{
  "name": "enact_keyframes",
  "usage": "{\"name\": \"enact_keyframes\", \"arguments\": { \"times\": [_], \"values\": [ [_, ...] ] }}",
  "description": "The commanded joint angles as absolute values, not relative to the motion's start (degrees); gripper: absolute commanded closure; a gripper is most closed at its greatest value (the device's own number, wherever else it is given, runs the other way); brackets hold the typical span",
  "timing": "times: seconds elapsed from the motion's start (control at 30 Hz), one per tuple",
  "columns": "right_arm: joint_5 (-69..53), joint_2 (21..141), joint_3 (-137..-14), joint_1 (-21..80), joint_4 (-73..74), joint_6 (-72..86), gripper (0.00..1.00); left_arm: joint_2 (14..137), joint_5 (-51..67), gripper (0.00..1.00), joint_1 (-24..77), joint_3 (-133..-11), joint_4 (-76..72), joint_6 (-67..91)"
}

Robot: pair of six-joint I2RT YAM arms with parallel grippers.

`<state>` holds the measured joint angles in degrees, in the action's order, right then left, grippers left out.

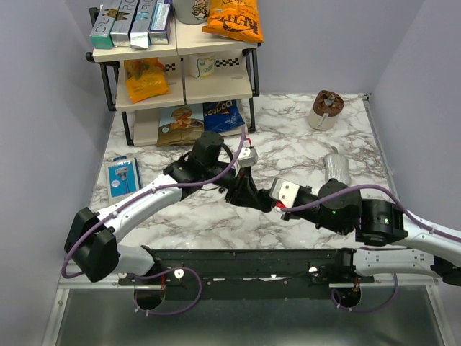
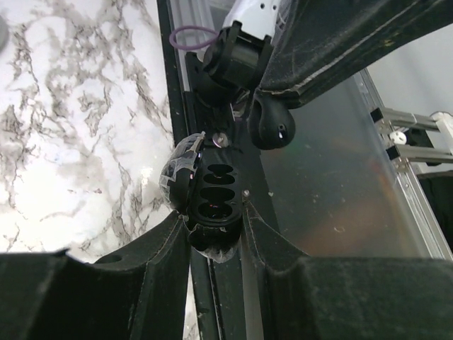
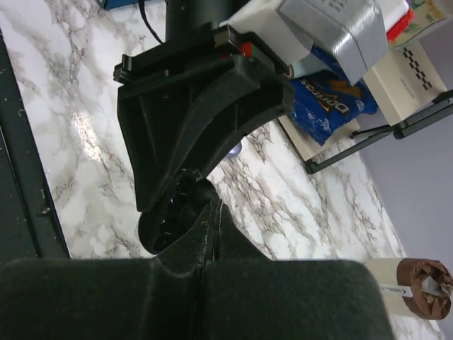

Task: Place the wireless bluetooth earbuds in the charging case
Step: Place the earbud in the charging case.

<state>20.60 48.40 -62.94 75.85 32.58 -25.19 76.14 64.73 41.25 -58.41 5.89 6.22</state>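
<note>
You've got the charging case [image 2: 209, 202] in the left gripper [image 1: 243, 193] mid-table, and the earbud [image 2: 272, 126] in the right gripper [image 1: 268, 198] just right of it. Rack [image 1: 176, 65] far left, cup [image 1: 325, 109] far right.

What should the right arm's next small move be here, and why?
Probably ease the right pincer across so its earbud lines up over a socket of the charging case. In the left wrist view the earbud hangs beside the case, apart from it, while the left pincer grips the case, lid open, sockets seemingly empty.

Charging case [image 2: 212, 193] sockets uncovered, shelf rack [image 1: 216, 89] blocking far left, cup [image 1: 325, 109] far right
</note>
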Motion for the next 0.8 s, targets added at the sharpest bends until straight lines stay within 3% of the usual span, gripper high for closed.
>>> {"name": "enact_keyframes", "arguments": {
  "times": [0.0, 0.77],
  "values": [
    [19.69, 49.04, -62.67, 77.17, 31.11, -26.63, 0.99, 76.82, 63.72, 1.0, 42.1, -59.85, 11.07, 0.53],
    [26.45, 52.65, -59.15, 78.05, 28.83, -24.17, 0.99, 74.18, 62.84, 1.0, 42.36, -57.3, 6.86, 2.64]
  ]
}}
